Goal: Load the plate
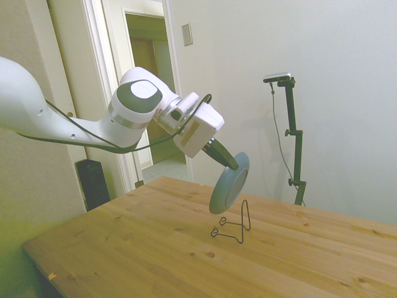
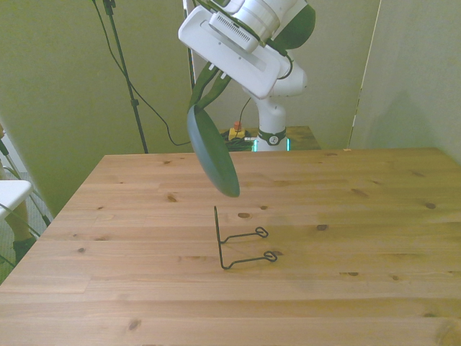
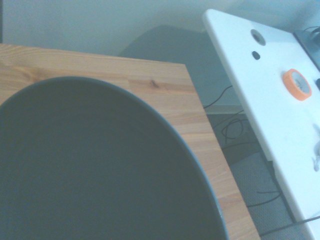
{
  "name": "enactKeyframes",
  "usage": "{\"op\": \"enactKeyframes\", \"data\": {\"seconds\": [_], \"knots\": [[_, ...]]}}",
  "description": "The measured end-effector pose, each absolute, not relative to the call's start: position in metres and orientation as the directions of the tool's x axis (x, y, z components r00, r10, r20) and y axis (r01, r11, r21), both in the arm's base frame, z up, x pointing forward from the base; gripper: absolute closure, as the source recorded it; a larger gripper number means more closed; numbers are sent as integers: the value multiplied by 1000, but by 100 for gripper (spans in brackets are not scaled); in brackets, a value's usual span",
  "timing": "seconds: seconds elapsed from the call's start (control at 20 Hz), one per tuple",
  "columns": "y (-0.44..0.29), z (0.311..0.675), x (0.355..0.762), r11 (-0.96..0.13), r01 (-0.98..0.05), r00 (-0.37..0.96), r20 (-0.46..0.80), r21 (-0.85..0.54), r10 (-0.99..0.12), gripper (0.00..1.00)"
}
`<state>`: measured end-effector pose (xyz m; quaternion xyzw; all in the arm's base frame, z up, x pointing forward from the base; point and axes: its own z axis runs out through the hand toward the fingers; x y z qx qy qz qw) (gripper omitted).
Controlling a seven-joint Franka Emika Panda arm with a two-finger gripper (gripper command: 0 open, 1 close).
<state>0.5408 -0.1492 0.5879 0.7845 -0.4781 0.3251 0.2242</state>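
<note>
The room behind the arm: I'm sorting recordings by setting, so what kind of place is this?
Probably a room in a home or office used as a robot test space: an open doorway, a plain wooden table bearing only a wire stand, and a white side table.

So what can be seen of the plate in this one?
The plate is small, round and shallow, dull grey-green with a raised rim, smooth like glazed ceramic. It hangs in the air, tilted steeply on edge, its upper rim pinched by the gripper. Nothing else touches it. It is above the wooden table, just over the black wire stand.
</note>
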Motion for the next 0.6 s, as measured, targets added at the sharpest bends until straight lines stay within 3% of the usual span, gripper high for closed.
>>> {"op": "enactKeyframes", "data": {"seconds": [0.6], "knots": [[-113,578,574,-424,-898,356,765,121,-536,100]]}}
